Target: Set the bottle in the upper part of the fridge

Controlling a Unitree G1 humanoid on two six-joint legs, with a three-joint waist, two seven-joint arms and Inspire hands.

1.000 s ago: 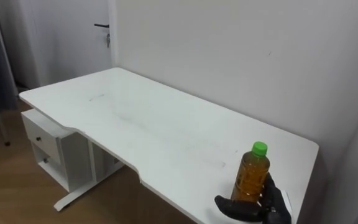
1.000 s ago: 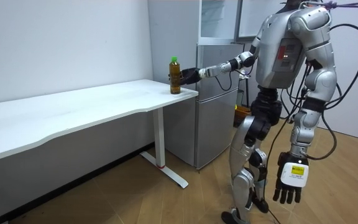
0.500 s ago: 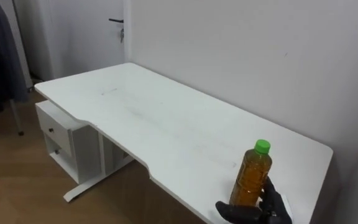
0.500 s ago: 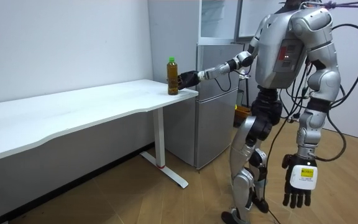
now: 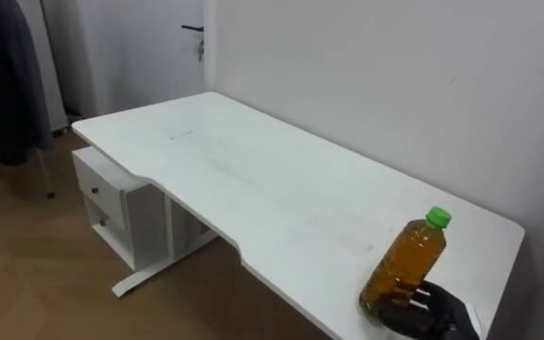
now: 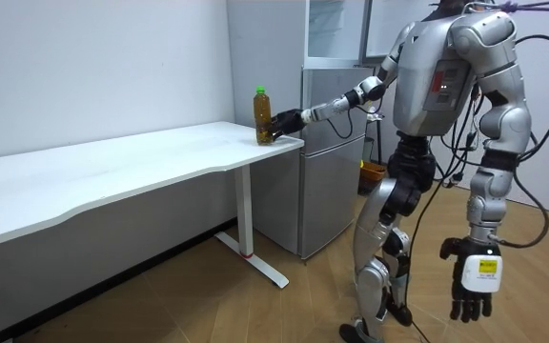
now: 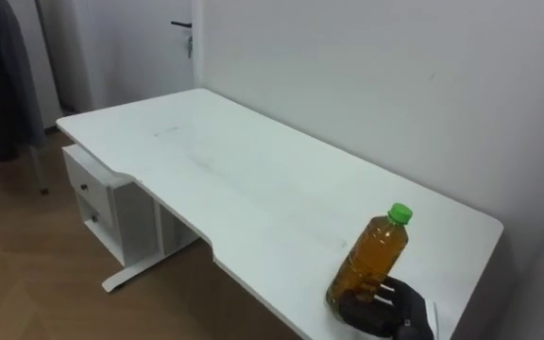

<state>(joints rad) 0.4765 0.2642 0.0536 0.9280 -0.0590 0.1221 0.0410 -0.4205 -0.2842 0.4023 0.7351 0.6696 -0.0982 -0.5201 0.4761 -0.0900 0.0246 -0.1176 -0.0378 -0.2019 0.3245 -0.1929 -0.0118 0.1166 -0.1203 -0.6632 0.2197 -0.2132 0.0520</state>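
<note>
An amber bottle [image 5: 406,266] with a green cap stands tilted at the near right corner of the white table [image 5: 253,179], its cap leaning right. My right hand [image 5: 433,312] comes in from the lower right, dark fingers curled round the bottle's base. In the room view I stand beside the grey fridge [image 6: 332,181], right arm stretched to the bottle [image 6: 262,116] at the table's end. The fridge's upper part [image 6: 336,29] rises behind my arm. My left hand [image 6: 473,281] hangs low at the room view's right, fingers relaxed.
A white drawer unit [image 5: 111,203] stands under the table's far left end. A closed door [image 5: 192,47] and a dark hanging garment [image 5: 8,76] are at the back left. Wooden floor [image 5: 55,293] lies open in front of the table.
The bottle has tipped from upright to leaning right in my right hand. My left arm has swung out toward the room view's right. The eye view has shifted.
</note>
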